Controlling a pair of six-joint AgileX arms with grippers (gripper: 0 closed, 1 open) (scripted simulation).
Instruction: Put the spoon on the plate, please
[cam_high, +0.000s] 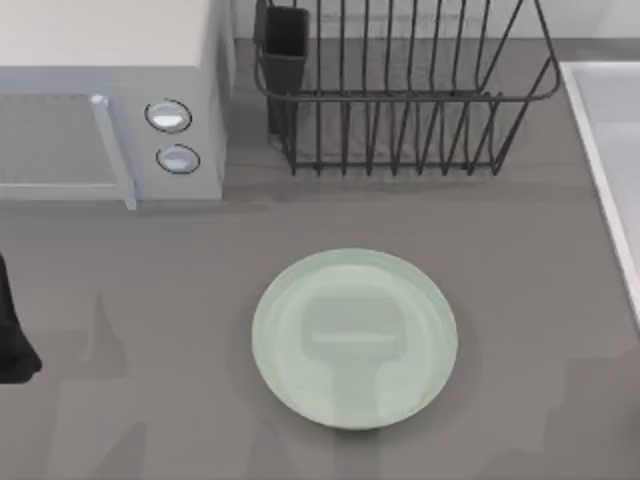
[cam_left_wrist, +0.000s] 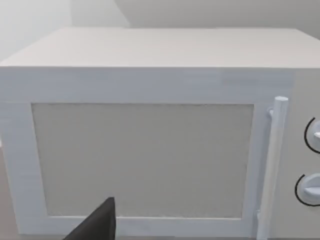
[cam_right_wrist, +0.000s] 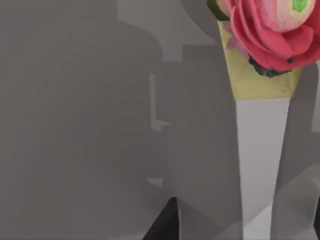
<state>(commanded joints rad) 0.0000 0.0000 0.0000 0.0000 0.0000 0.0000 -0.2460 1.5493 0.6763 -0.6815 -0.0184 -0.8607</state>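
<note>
- Plate (cam_high: 355, 338): pale mint-green, round, glossy, flat on the grey counter (cam_high: 150, 300) near the middle of the top view, toward the near edge. Nothing lies on it; a dark shadow shaped like an arm falls across its centre.
- Spoon (cam_right_wrist: 262, 150): in the right wrist view a white handle widens toward a pale yellow band, with a red flower-like ornament (cam_right_wrist: 272, 30) at its end. It lies very close to the camera, over the grey counter. Its bowl end cannot be made out.
- Right gripper: a dark finger tip (cam_right_wrist: 162, 225) juts in at the picture's edge beside the spoon handle. Whether the fingers are closed on the handle or apart, I cannot tell.
- Left arm (cam_high: 12, 335): a dark piece of it sits at the top view's far left edge, well apart from the plate.
- Left gripper: in the left wrist view one dark finger (cam_left_wrist: 97, 225) pokes in low, facing the front of a white microwave (cam_left_wrist: 150, 150). Open or closed: cannot tell.
- Microwave also at the top view's upper left, with two round knobs (cam_high: 172, 135) and a bar handle (cam_high: 112, 150).
- Black wire dish rack (cam_high: 400, 90) stands at the back of the counter, behind the plate, just right of the microwave.
- Pale raised rim, possibly a sink (cam_high: 610, 180), runs along the top view's right edge.
</note>
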